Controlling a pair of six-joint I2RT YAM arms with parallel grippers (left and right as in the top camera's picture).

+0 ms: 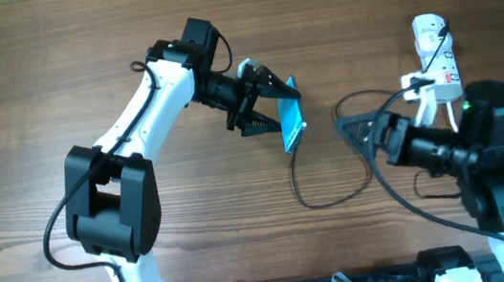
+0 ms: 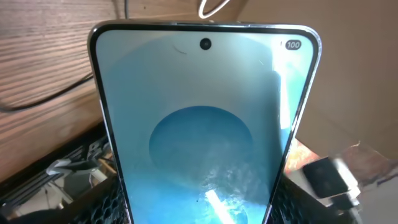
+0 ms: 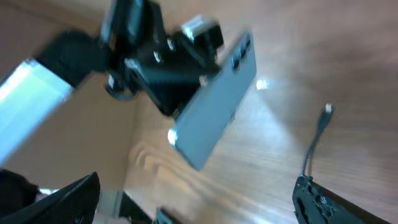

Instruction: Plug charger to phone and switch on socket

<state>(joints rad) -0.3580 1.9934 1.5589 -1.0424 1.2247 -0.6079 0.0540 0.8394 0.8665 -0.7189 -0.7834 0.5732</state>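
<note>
Neither step looks done — left gripper (image 1: 272, 110) grips the phone (image 1: 293, 121) aloft, right gripper (image 1: 359, 134) gapes empty, charger (image 3: 326, 111) plug lies loose; socket (image 1: 436, 56) at the phone's two o'clock seems untouched.

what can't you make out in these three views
phone charging port: left wrist view, cut off by the bottom edge; overhead, too small.
socket switch, on or off: overhead, too small.
charger plug shape: right wrist view, motion blur.
left jaws on the phone: left wrist view, hidden behind the phone.
</note>
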